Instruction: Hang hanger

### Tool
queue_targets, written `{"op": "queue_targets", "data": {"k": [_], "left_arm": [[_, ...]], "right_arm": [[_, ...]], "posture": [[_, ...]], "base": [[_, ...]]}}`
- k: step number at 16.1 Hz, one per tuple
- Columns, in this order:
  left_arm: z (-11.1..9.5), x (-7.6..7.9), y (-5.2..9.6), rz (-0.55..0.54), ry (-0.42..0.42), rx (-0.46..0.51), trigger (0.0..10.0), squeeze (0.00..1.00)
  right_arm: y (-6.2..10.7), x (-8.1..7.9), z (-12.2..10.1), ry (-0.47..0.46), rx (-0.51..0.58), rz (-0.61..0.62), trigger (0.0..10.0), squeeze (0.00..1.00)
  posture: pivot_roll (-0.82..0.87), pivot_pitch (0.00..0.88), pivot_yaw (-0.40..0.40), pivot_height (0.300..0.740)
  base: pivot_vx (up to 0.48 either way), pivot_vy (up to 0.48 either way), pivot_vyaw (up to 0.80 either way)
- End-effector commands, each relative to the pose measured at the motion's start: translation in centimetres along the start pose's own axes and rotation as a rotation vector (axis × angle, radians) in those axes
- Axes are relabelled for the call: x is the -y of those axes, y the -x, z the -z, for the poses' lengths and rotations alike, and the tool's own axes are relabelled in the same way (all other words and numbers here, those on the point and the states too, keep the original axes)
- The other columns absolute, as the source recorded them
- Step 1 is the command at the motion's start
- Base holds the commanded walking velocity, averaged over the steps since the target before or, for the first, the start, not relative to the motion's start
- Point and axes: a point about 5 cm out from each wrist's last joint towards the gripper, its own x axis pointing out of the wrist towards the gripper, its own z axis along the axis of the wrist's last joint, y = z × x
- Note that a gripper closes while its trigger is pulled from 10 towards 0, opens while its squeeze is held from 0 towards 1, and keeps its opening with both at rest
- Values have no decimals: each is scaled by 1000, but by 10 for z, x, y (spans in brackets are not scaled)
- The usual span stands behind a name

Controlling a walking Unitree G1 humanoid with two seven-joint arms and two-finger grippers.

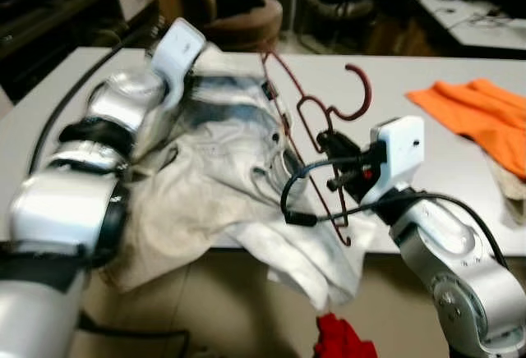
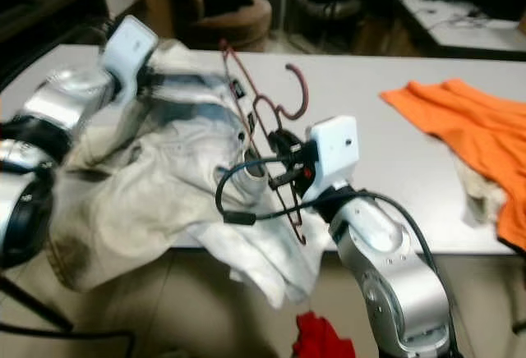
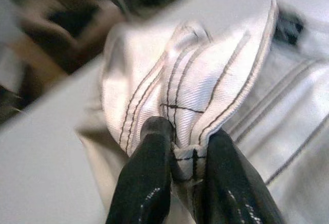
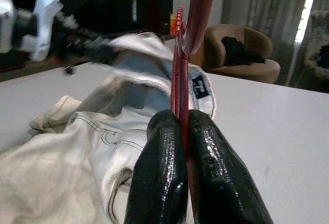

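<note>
White table (image 1: 460, 202) w/ pale jeans (image 1: 222, 185) spread on it. Left gripper (image 3: 182, 147) pinches waistband, holding it open. Right gripper (image 4: 181, 131) clamped on red hanger (image 1: 316, 128), held upright above jeans, prob. to thread it in.

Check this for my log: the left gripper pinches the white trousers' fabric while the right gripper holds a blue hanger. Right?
Not quite. The hanger is dark red, not blue, as the right wrist view shows between the right gripper's fingers. The left gripper does pinch the white trousers.
</note>
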Motion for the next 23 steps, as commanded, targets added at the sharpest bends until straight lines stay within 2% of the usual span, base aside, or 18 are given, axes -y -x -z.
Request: {"op": "queue_targets", "data": {"k": [1,3,4,5,6,7,8,9,10,11,13,14,16,18,19,20,22,23], "left_arm": [[4,-2,3,43,-5,-33,10000,1000],[11,-19,18,62,1,-62,10000,1000],[12,-34,31,59,12,-48,10000,1000],[2,-44,40,50,67,55,10000,1000],[-1,-47,43,52,95,89,10000,1000],[-7,-49,48,86,167,163,10000,655],[-9,-44,51,172,239,212,10000,0],[-10,-37,52,225,265,253,10000,0],[-9,-35,53,224,260,267,10000,0],[-5,-33,52,172,232,269,10000,0],[-2,-28,53,-87,215,438,10000,0],[1,-22,57,-138,249,491,10000,0],[22,3,74,-292,353,552,10000,0],[26,25,87,-339,420,576,10000,0],[24,33,91,-353,400,591,10000,0],[23,49,94,-339,418,596,10000,0],[27,70,97,-329,426,555,10000,0],[29,75,98,-312,441,545,10000,0]], "right_arm": [[2,-2,-4,-3,9,-21,10000,0],[3,-1,-4,-3,7,-20,10000,0],[4,2,-4,0,6,-11,10000,0],[4,4,-6,0,14,-3,10000,0],[4,5,-6,-1,18,0,10000,0],[4,8,-7,-5,22,7,10000,0],[4,10,-7,0,20,12,10000,0],[4,11,-8,8,21,8,10000,0],[3,11,-9,11,22,3,10000,0],[3,12,-9,15,23,-5,10000,0],[0,15,-14,23,61,33,10000,0],[-1,17,-16,16,84,65,10000,0],[-7,21,-19,-37,139,158,10000,0],[-10,19,-14,-75,139,171,10000,0],[-11,18,-11,-90,135,172,10000,0],[-13,16,-7,-108,129,174,10000,0],[-14,14,-1,-113,111,164,10000,0],[-14,13,0,-112,108,160,10000,0]], "posture": [[-148,0,24,740],[-144,0,21,740],[-140,0,18,740],[-140,0,17,740],[-140,0,17,740],[-135,0,11,740],[-135,0,8,740],[-135,0,7,740],[-135,0,7,740],[-133,0,7,740],[-132,0,16,740],[-133,0,18,740],[-126,0,6,740],[-108,0,-6,740],[-102,0,-12,740],[-90,0,-16,740],[-88,0,-16,740],[-88,0,-16,740]], "base": [[0,0,0],[0,0,0],[0,0,0],[0,0,0],[0,0,0],[0,0,0],[0,0,0],[0,0,0],[0,0,0],[0,0,0],[0,0,0],[0,0,0],[0,0,0],[0,0,0],[0,0,0],[0,0,0],[0,0,0],[0,0,0]]}}
